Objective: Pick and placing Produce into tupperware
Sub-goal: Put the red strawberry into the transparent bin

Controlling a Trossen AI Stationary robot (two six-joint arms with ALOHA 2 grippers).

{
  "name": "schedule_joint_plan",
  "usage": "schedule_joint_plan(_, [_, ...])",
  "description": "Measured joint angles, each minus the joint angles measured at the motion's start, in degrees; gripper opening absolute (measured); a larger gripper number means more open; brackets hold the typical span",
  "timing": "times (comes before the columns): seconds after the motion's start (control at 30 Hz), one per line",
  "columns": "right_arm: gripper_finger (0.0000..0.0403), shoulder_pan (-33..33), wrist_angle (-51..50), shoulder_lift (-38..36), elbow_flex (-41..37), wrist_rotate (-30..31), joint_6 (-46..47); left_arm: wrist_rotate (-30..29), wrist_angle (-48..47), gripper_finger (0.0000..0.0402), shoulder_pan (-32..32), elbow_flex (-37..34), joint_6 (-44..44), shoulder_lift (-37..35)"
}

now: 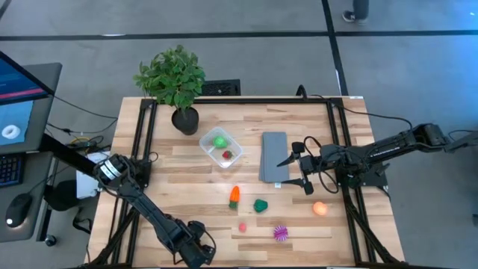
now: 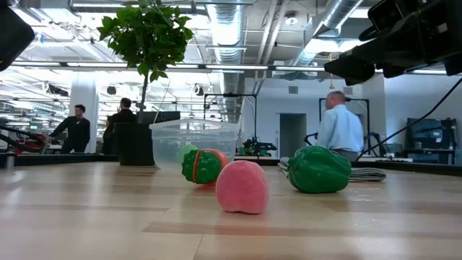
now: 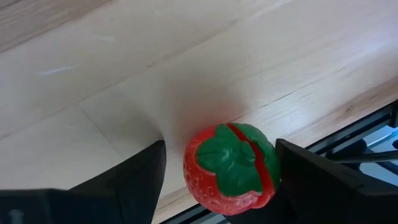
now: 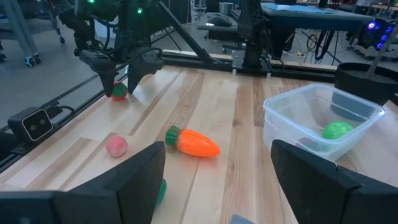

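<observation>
Left gripper (image 3: 214, 180) is open around the strawberry (image 3: 231, 167) at the table's near edge; tupperware (image 1: 222, 147) lies far across; right gripper (image 1: 297, 169) spread.

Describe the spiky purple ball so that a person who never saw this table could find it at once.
Start from the clear tupperware beside the potted plant, then move to the opposite long edge of the wooden table. The spiky purple ball lies there, between the pink piece and the orange ball. It alone is purple and covered in soft spikes.
</observation>
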Motion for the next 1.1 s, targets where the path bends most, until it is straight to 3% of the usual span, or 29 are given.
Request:
schedule_joint_plan(0.4, [0.0317,0.0,-0.01,0.0,0.0,0.0,-0.02,3.71,2.56,0.0285,-0.08,0.0,0.85,0.15])
schedule_joint_plan(0.9, [0.0317,0.02,-0.02,0.0,0.0,0.0,0.0,1.79,1.78,0.0284,-0.22,0.02,1.49,0.13])
schedule_joint_plan(1.1, [0.0317,0.0,-0.02,0.0,0.0,0.0,-0.01,1.09,1.18,0.0264,-0.22,0.02,1.8,0.09])
